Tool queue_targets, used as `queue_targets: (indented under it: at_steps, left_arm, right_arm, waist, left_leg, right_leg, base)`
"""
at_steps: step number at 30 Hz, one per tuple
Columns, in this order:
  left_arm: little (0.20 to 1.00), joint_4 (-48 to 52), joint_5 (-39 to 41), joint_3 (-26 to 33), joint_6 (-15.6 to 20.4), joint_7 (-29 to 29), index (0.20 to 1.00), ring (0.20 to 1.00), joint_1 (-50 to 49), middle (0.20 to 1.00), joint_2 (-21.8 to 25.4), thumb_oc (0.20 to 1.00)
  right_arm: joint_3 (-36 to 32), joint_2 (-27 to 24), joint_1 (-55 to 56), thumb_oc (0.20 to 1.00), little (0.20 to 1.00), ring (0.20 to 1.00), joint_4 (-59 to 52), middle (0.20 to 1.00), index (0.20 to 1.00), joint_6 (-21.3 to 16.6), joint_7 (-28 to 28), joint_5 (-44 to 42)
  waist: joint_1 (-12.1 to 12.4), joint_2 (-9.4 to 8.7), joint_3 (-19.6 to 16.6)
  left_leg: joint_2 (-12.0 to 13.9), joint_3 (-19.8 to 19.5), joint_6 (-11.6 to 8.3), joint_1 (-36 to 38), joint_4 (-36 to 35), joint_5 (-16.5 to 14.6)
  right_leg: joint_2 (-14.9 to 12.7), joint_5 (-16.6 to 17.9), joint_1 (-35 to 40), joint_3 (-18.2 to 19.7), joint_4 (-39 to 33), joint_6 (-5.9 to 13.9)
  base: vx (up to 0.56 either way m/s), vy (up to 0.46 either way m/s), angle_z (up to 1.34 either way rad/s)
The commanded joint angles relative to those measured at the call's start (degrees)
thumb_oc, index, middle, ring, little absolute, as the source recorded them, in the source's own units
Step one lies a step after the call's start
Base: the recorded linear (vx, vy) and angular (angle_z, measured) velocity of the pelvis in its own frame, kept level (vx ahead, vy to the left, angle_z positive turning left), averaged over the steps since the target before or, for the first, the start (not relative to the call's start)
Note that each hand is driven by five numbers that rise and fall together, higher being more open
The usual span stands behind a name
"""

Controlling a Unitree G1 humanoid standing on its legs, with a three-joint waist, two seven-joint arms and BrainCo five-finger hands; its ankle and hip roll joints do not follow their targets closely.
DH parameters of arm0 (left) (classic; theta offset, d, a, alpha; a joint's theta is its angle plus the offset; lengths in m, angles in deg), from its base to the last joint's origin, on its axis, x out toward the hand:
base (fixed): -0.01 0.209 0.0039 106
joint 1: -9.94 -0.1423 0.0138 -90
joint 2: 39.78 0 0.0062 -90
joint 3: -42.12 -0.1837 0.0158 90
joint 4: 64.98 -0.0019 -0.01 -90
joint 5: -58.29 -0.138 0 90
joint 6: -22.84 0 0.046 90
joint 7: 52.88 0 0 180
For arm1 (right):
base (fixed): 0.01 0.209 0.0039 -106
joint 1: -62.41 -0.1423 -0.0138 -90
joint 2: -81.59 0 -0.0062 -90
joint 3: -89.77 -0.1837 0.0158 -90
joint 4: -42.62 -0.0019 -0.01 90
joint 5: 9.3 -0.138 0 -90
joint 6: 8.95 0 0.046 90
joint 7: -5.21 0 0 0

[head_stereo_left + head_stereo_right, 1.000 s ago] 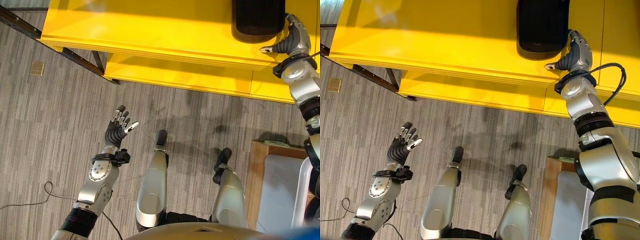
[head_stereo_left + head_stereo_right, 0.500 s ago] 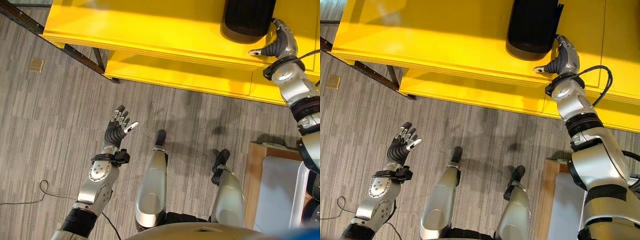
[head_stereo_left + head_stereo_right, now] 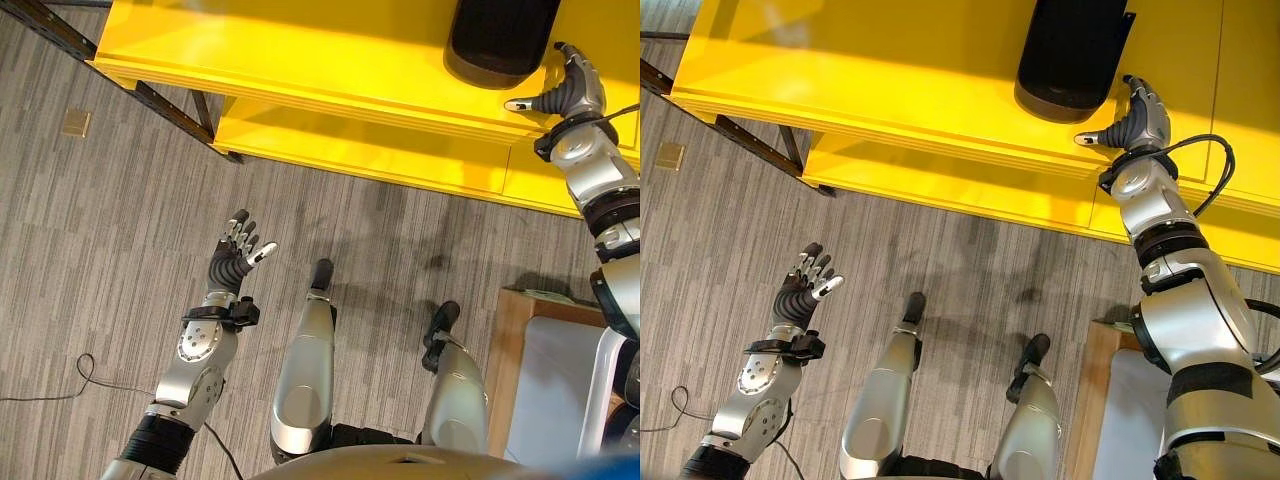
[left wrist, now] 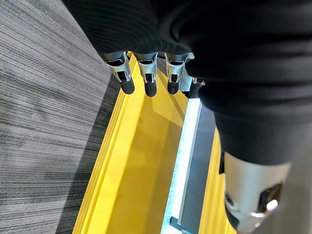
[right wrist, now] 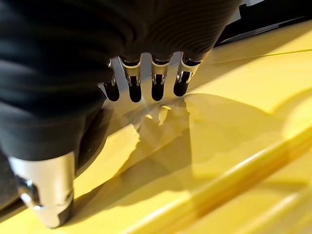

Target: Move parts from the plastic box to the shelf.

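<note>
A black, rounded part (image 3: pixel 500 38) stands on the top level of the yellow shelf (image 3: pixel 300 60). My right hand (image 3: pixel 568 92) rests on the shelf just to the right of the part, fingers straight (image 5: pixel 152 82), thumb pointing toward it, holding nothing. Whether it touches the part I cannot tell. My left hand (image 3: pixel 234 262) hangs over the carpet in front of the shelf, open with fingers spread (image 4: pixel 145 78) and empty. The plastic box (image 3: pixel 560 380) shows as a pale wall at the lower right.
A lower yellow shelf level (image 3: pixel 360 150) juts out under the top one. Dark metal shelf legs (image 3: pixel 160 100) stand at the left. A wooden board (image 3: pixel 506 350) edges the box. Grey carpet (image 3: pixel 120 230) lies before the shelf, with a small brass floor plate (image 3: pixel 74 123).
The whole view has shifted slightly. My right hand stays beside the black part on the shelf, and my left hand holds the same open pose.
</note>
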Motion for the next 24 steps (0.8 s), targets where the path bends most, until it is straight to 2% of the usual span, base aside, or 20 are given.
queue_targets:
  at_steps: [1,2,10,11,14,16,19,20,21,22,23,24]
  left_arm:
    - [1.0,4.1,-0.2,0.9,3.0,-0.1,1.0,1.0,-1.1,1.0,1.9,1.0]
    - [1.0,4.2,-0.2,1.1,3.1,-0.1,1.0,1.0,-1.3,1.0,2.0,1.0]
    - [1.0,5.5,-3.5,2.9,3.3,-0.7,1.0,1.0,-2.2,1.0,2.5,1.0]
    - [1.0,6.1,-5.3,4.1,3.6,-1.2,1.0,1.0,-2.6,1.0,2.6,1.0]
    - [1.0,7.4,-8.3,5.3,4.0,-1.9,1.0,1.0,-2.8,1.0,3.1,1.0]
    - [1.0,8.8,-11.6,7.0,4.3,-2.9,1.0,1.0,-2.9,1.0,3.9,1.0]
    - [1.0,12.0,-19.7,9.5,5.3,-5.5,1.0,1.0,-3.2,1.0,5.5,1.0]
    - [1.0,12.1,-19.8,9.4,5.2,-5.5,1.0,1.0,-3.3,1.0,5.6,1.0]
    - [1.0,13.2,-21.8,10.2,5.5,-6.8,1.0,1.0,-3.2,1.0,5.4,1.0]
    - [1.0,13.3,-21.8,10.0,5.5,-6.9,1.0,1.0,-3.3,1.0,5.5,1.0]
    - [1.0,14.1,-23.8,10.5,5.8,-8.1,1.0,1.0,-2.8,1.0,5.3,1.0]
    - [1.0,14.5,-25.7,10.8,5.7,-8.6,1.0,1.0,-2.8,1.0,5.9,1.0]
  right_arm:
    - [-0.5,-3.1,-1.8,1.0,1.0,1.0,0.6,1.0,1.0,0.9,-3.2,-2.7]
    - [-1.1,-3.7,-0.9,1.0,1.0,1.0,-0.3,1.0,1.0,0.8,-3.4,-3.0]
    - [-7.5,-7.3,10.1,1.0,1.0,1.0,-12.0,1.0,1.0,-0.4,-4.4,-3.4]
    - [-11.3,-8.0,15.6,1.0,1.0,1.0,-17.8,1.0,1.0,-1.0,-4.8,-3.7]
    - [-17.6,-7.2,24.3,1.0,1.0,1.0,-25.6,1.0,1.0,-2.4,-5.3,-4.2]
    - [-19.5,-8.1,30.4,1.0,1.0,1.0,-32.3,1.0,1.0,-1.9,-5.2,1.2]
    - [-27.4,-3.3,42.5,1.0,1.0,1.0,-44.3,1.0,1.0,-5.9,-5.2,0.9]
    - [-27.8,-3.2,43.0,1.0,1.0,1.0,-44.6,1.0,1.0,-5.8,-5.1,1.0]
    - [-29.5,-0.3,46.9,1.0,1.0,1.0,-49.3,1.0,1.0,-8.0,-4.7,-1.5]
    - [-29.8,-0.2,47.5,1.0,1.0,1.0,-49.7,1.0,1.0,-7.9,-4.6,-1.5]
    - [-30.4,3.0,50.9,1.0,1.0,1.0,-53.4,1.0,1.0,-10.2,-3.8,-3.8]
    - [-30.7,3.4,52.6,1.0,1.0,1.0,-55.6,1.0,1.0,-10.4,-3.4,-2.7]
  waist:
    - [0.0,-1.93,0.8]
    - [-0.1,-1.81,0.8]
    - [-1.5,-1.94,0.8]
    - [-2.2,-1.85,0.8]
    - [-2.6,-1.85,0.8]
    - [-3.0,-1.9,0.8]
    - [-4.2,-1.82,0.4]
    - [-4.0,-1.86,0.3]
    - [-4.6,-1.9,0.1]
    - [-4.4,-1.94,0.0]
    - [-5.3,-2.09,-0.1]
    - [-5.3,-2.18,-0.4]
  left_leg:
    - [1.9,0.6,0.98,-2.3,-1.0,0.8]
    - [1.9,0.7,1.37,-2.9,-1.2,2.3]
    - [2.4,1.0,1.32,-2.4,-1.2,2.3]
    - [2.5,1.1,1.28,-2.2,-1.2,2.3]
    - [2.6,1.2,1.27,-1.7,-1.4,2.2]
    - [2.7,1.2,1.22,-1.4,-1.4,2.1]
    - [3.1,1.2,1.02,-0.8,-1.7,2.2]
    - [3.1,1.2,1.02,-0.8,-1.7,2.2]
    - [3.2,1.3,0.93,-0.6,-1.8,2.2]
    - [3.2,1.3,0.93,-0.5,-1.8,2.2]
    - [3.5,1.4,0.75,-0.3,-2.1,2.3]
    - [3.5,1.5,0.65,-0.1,-2.3,2.4]
  right_leg:
    - [0.6,-9.4,6.2,0.4,5.9,-0.68]
    - [0.6,-8.2,5.6,0.2,5.7,-0.94]
    - [0.8,-8.5,5.4,0.6,6.2,-0.93]
    - [0.8,-8.6,5.4,0.7,6.2,-0.94]
    - [0.8,-8.8,5.6,0.9,6.3,-0.89]
    - [0.8,-8.9,5.8,0.9,6.3,-0.84]
    - [0.7,-9.3,6.1,0.8,6.4,-0.66]
    - [0.7,-9.3,6.2,0.8,6.4,-0.66]
    - [0.7,-9.3,6.3,0.8,6.3,-0.57]
    - [0.7,-9.3,6.4,0.8,6.3,-0.57]
    - [0.7,-9.2,6.5,0.8,6.0,-0.48]
    - [0.7,-9.2,6.7,0.8,5.8,-0.4]
  base:
    - [-0.08,0.033,0.0]
    - [-0.09,0.031,0.0]
    - [-0.01,-0.002,-0.02]
    - [0.0,-0.01,-0.05]
    - [0.0,-0.021,-0.07]
    - [0.0,-0.03,-0.1]
    - [0.0,-0.039,-0.06]
    - [0.0,-0.036,-0.05]
    - [0.0,-0.016,-0.04]
    - [0.0,0.0,0.0]
    - [0.0,0.0,0.0]
    - [0.0,0.0,0.0]
